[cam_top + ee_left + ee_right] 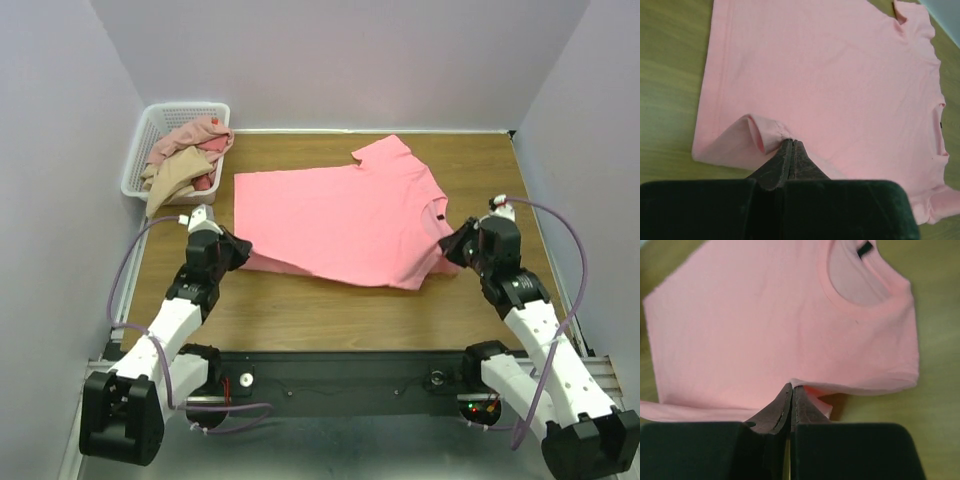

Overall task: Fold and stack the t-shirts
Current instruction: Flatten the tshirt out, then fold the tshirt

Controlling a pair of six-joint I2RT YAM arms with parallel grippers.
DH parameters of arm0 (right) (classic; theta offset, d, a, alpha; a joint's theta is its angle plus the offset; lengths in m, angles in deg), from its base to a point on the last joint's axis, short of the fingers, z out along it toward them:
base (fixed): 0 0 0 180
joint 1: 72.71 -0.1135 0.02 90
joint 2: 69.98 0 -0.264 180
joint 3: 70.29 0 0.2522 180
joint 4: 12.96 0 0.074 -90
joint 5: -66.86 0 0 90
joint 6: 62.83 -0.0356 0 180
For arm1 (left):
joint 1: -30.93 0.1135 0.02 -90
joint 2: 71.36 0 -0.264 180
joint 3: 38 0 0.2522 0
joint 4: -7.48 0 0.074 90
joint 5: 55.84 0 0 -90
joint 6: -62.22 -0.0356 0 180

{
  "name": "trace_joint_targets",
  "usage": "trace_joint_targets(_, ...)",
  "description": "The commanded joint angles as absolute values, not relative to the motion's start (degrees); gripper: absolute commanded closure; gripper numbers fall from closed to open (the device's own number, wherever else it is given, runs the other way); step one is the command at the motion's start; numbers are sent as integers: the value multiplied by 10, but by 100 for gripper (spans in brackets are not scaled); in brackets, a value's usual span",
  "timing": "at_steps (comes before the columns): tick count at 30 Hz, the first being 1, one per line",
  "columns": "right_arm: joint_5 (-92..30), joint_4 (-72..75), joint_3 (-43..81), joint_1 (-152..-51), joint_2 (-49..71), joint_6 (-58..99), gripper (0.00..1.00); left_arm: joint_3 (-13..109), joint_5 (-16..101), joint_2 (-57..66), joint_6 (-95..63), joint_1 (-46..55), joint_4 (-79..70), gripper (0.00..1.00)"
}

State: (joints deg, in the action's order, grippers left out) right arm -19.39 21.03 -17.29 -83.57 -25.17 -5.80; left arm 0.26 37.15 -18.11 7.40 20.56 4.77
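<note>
A bright salmon-pink cotton t-shirt (340, 215) lies spread flat in the middle of the brown wooden table (330, 310). Its hem points left, its neckline points right, and one sleeve sticks out at the far side.

The left gripper (243, 252) is clamped tight on the near hem corner. Its wrist view shows a small ridge of cloth pulled up at the fingertips (790, 142). The right gripper (447, 245) is likewise closed on the near edge by the shoulder, just below the collar, and the fabric there is lifted slightly (791, 386).

This looks like the start of a lengthwise fold, with the near side to be carried over toward the far side.

- **Lift:** both arms should rise together and at the same pace, so the edge between them stays straight and lightly taut.
- **Height:** lift only enough to clear the cloth underneath.
- **Risk:** pulling outward too hard could drag the whole shirt, since nothing pins it down.
- **Landing:** set the edge down parallel to the far side, with the near sleeve tucked inside.

At the far left corner, a white plastic lattice basket (185, 105) holds the crumpled dusty-pink and tan shirts (185, 160), which are not yet folded.
</note>
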Motion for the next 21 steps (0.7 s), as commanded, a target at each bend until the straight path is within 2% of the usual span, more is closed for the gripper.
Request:
trace_joint_targets(1, -188, 325, -200, -832, -299, -136, 100, -51, 378, -212, 116, 206, 54, 100)
trace_joint_targets(5, -183, 407, -235, -833, -351, -179, 100, -100, 379, -255, 146, 206, 14, 100)
trace_joint_targets(9, -154, 429, -237, -832, -389, -207, 99, -144, 379, -334, 146, 205, -32, 100)
trace_joint_targets(11, -133, 441, -217, -833, -391, -217, 99, -146, 379, -365, 146, 205, -78, 100)
trace_joint_targets(12, -127, 447, -210, -832, -390, -219, 100, -140, 379, -393, 217, 204, -98, 100)
trace_joint_targets(15, -109, 454, -195, -832, -376, -222, 99, -128, 346, -436, 221, 205, -151, 100)
trace_joint_targets(21, -89, 452, -172, -833, -332, -216, 100, -118, 339, -397, 220, 204, -136, 100)
